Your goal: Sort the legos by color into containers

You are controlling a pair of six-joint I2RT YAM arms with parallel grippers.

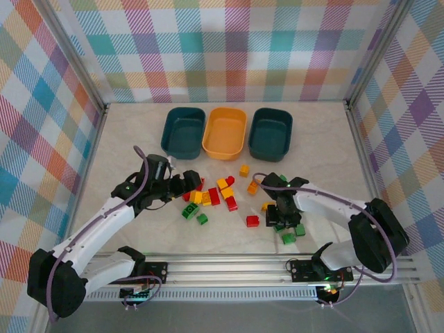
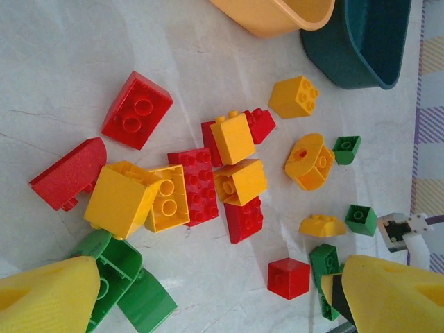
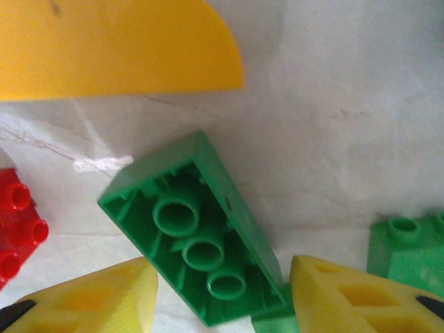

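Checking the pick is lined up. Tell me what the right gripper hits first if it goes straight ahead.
The green brick lying hollow side up between the fingers of the right gripper, with the table right beneath it. Whether the fingers already touch it is unclear.

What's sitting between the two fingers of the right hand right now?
In the right wrist view, a green brick lies hollow side up on the table between the fingers of the right hand. Whether they pinch it yet, I can't tell.
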